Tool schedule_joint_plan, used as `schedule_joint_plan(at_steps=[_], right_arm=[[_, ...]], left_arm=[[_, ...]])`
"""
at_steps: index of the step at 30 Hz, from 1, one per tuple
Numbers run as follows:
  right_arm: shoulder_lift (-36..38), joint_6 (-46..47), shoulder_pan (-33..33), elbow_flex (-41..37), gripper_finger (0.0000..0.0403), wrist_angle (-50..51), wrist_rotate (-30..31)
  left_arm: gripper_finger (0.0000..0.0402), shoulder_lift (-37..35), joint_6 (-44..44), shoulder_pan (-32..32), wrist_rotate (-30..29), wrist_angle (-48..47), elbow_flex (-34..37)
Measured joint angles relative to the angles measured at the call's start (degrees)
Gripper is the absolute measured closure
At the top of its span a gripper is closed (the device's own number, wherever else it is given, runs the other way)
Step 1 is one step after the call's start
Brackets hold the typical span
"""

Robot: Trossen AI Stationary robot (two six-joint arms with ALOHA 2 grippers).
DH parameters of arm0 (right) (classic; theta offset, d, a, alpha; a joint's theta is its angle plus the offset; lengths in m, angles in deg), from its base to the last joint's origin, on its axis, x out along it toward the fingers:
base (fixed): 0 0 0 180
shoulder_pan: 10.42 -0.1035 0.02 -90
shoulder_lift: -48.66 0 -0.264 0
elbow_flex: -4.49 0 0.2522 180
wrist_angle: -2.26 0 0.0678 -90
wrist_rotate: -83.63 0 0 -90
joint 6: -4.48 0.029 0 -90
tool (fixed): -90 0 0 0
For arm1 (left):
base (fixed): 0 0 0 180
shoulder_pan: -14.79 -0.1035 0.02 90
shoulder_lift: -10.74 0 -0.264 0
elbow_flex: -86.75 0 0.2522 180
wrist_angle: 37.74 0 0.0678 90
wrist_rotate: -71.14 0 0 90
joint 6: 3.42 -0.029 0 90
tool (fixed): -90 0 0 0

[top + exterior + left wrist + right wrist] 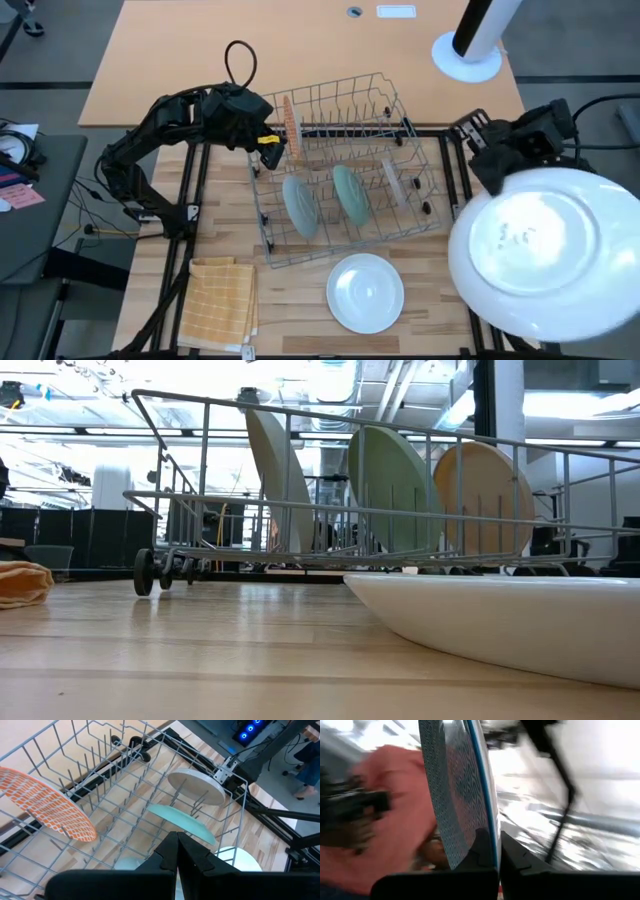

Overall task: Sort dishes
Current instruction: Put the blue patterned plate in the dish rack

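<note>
A blue patterned plate (545, 250) hangs high over the right edge of the table (300, 60), clamped by its rim in the right gripper (496, 851). In the right wrist view the two dark fingers are closed on the plate's edge, and the side facing that camera carries a fine blue-green pattern with a blue rim; the view is blurred, so the pattern's details are uncertain.

A white plate (366, 292) lies flat on the table near its front edge, just in front of the wire rack (340, 170) and apart from it.

Four plates stand on edge in the rack. An orange patterned plate (47, 802) is at the rack's far left end, right beside the left gripper (178, 851). Two teal plates (300, 205) stand side by side in the middle of the rack, and a beige plate (483, 498) stands toward its right end.

The left gripper hovers over the rack's left end with its fingers pressed together and nothing between them.

A yellow checked cloth (220, 302) lies at the front left corner of the table, well apart from the rack.
</note>
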Motion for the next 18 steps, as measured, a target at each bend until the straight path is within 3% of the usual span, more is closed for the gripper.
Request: schedule_joint_plan(at_steps=[7, 11, 18], right_arm=[[-0.1, 3.0, 4.2, 0.0, 0.0402, 11.1, 20.5], [0.1, 18.6, 6.1, 0.0, 0.0402, 23.9, 32.3], [-0.2, 38.6, 6.9, -0.2, 0.0403, 54.8, 38.1]], left_arm=[[0.0402, 0.0, 0.1, 0.0, -1.2, 0.0, 0.0], [0.0401, 0.0, 1.1, -0.3, -1.5, 0.0, 0.0], [0.0401, 0.0, 2.4, -0.5, -1.8, -0.1, 0.0]])
